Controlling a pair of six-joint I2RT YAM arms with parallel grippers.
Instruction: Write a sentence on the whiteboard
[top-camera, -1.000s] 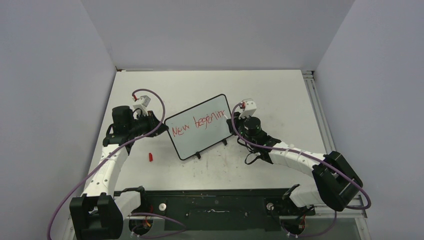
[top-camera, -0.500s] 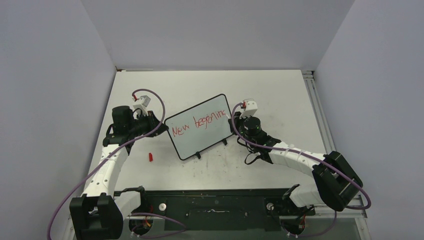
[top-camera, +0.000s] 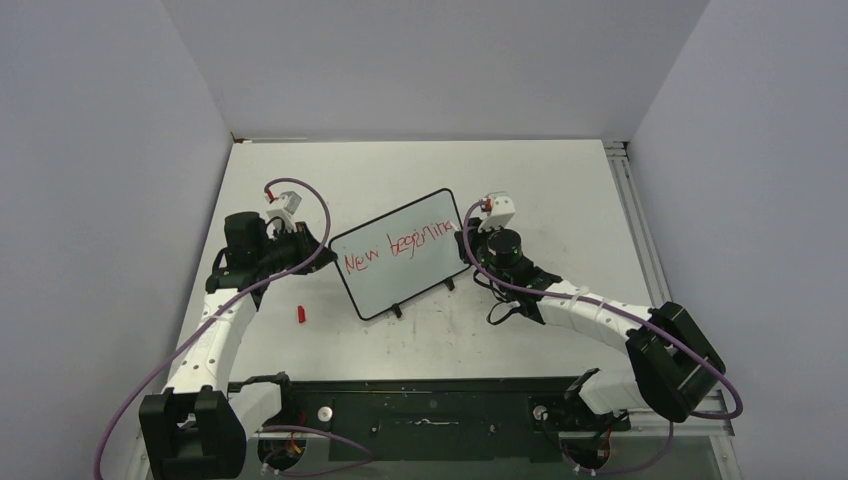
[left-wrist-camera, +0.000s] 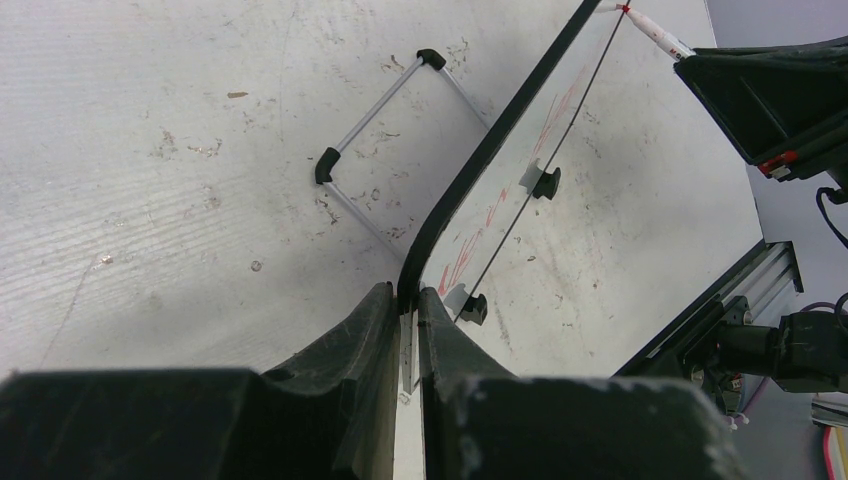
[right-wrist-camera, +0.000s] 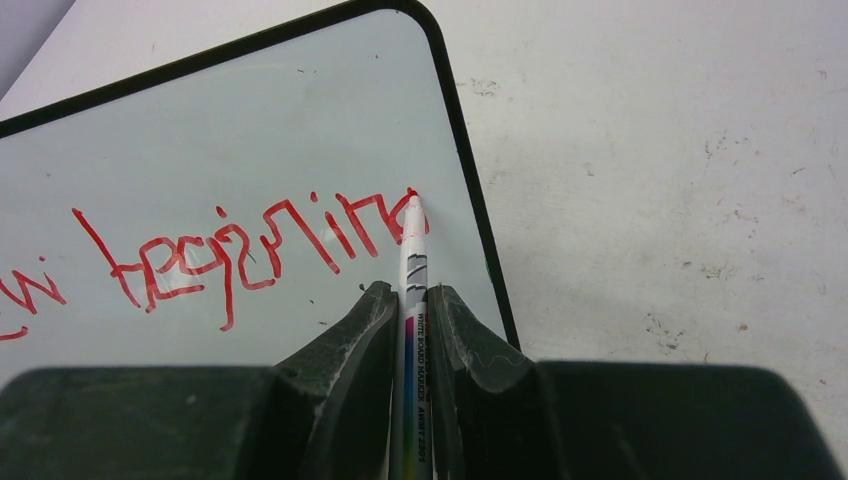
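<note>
Standing tilted mid-counter, the whiteboard has its 9 o'clock edge clenched in the left claw. Its sentence reads roughly "New beginnin", a single line reaching the 3 o'clock edge. The right claw grasps a marker, tip touching the last stroke. I judge it nearly done: at most the closing "g" remains. A small red piece lies at the board's 8 o'clock.
</note>
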